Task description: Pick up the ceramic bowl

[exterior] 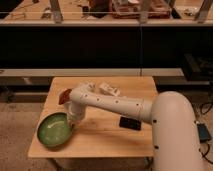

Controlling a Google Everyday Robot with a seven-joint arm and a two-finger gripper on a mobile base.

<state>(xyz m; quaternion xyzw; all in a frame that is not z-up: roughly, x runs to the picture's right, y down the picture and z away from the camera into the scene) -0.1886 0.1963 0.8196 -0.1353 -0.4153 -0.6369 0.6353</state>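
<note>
Tool (pixel 73 123) at right rim of ceramic bowl (pixel 54 131) on wooden table (pixel 107 136); grip state unclear.

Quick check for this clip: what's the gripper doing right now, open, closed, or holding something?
Gripper: down at the right rim of the green bowl on the table; grip state cannot be told.
</note>
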